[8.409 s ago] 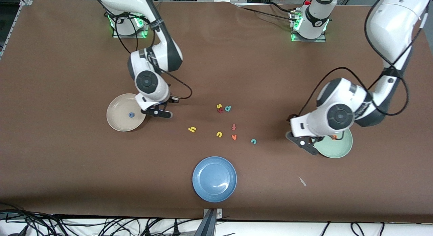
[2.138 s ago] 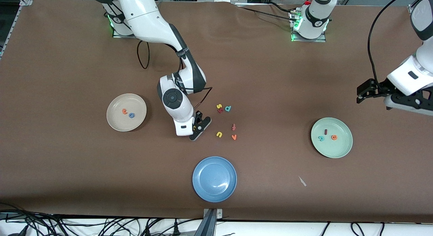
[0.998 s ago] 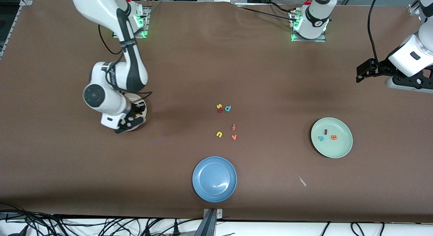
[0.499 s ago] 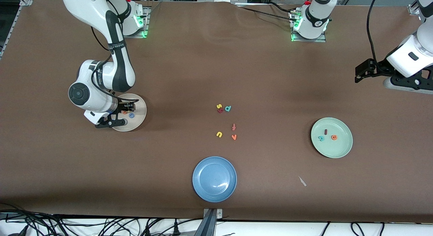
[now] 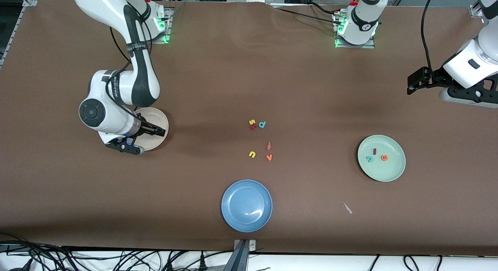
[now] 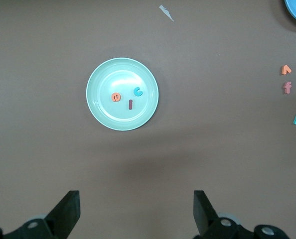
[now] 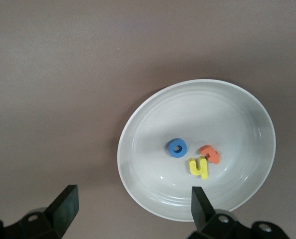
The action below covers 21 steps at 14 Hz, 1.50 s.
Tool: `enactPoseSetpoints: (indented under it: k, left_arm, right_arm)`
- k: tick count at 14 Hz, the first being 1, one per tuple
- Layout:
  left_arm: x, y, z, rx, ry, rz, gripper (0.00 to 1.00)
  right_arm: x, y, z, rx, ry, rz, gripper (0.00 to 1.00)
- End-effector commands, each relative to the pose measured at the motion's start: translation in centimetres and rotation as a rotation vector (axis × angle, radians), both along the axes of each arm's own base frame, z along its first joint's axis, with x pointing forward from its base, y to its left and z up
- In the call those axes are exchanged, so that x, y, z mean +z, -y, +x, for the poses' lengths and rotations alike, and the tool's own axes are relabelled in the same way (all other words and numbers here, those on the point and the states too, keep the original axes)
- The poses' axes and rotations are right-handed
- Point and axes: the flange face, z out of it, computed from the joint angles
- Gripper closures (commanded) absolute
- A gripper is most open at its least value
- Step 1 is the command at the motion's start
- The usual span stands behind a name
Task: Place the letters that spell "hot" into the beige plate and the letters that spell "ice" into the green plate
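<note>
The beige plate [image 5: 158,120] [image 7: 138,129] holds the blue "o" [image 7: 177,148], orange "t" [image 7: 210,153] and yellow "h" [image 7: 199,167]; in the front view the right hand covers these letters. My right gripper [image 5: 142,140] [image 7: 132,211] is open and empty, hovering over the plate's rim. The green plate [image 5: 390,172] [image 6: 102,110] carries the dark red "i" [image 5: 374,151] [image 6: 131,104], teal "c" [image 5: 369,159] [image 6: 138,91] and orange "e" [image 5: 384,158] [image 6: 116,97]. My left gripper [image 5: 467,98] [image 6: 135,214] waits open, high above the left arm's end of the table.
A blue plate [image 5: 246,205] sits near the front edge. Loose letters lie mid-table: a yellow "s" [image 5: 252,122], a teal "d" [image 5: 262,125], a pinkish "f" [image 5: 268,145], a yellow "u" [image 5: 252,154], an orange "v" [image 5: 269,157]. A white scrap [image 5: 347,208] lies nearer the camera than the green plate.
My right gripper has opened over the beige plate and the yellow "h" now lies in it. The right hand moved a fair way across. The left arm has risen well up and moved across.
</note>
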Motion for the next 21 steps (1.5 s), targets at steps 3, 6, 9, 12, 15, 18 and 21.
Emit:
enactPoseSetpoints:
  k: [3, 6, 9, 12, 15, 18, 21]
  left_arm:
    - [0.6, -0.1, 0.3, -0.002, -0.007, -0.003, 0.00]
    - [0.5, -0.2, 0.4, -0.003, -0.002, 0.006, 0.00]
    - [0.6, -0.2, 0.4, -0.002, 0.002, 0.007, 0.00]
    - [0.6, 0.0, 0.4, 0.001, 0.002, 0.009, 0.00]
    - [0.9, 0.0, 0.5, -0.008, 0.009, 0.008, 0.00]
    - [1.1, 0.1, 0.5, -0.008, 0.014, 0.008, 0.00]
    - [1.7, 0.2, 0.6, -0.009, 0.025, 0.007, 0.00]
  right_arm:
    - [0.8, 1.8, 1.2, -0.048, -0.043, -0.002, 0.00]
    - [1.5, 4.3, 1.6, -0.077, -0.072, 0.079, 0.00]
    - [2.5, 6.7, 1.9, 0.006, -0.080, 0.047, 0.00]
    - [6.1, 9.2, 1.5, 0.039, -0.064, 0.047, 0.00]
    - [11.4, 9.9, 0.0, 0.137, -0.056, 0.021, 0.00]
    - [15.9, 10.6, -1.6, 0.222, -0.061, 0.006, 0.00]
    - [22.0, 12.4, -3.2, 0.288, -0.067, -0.008, 0.00]
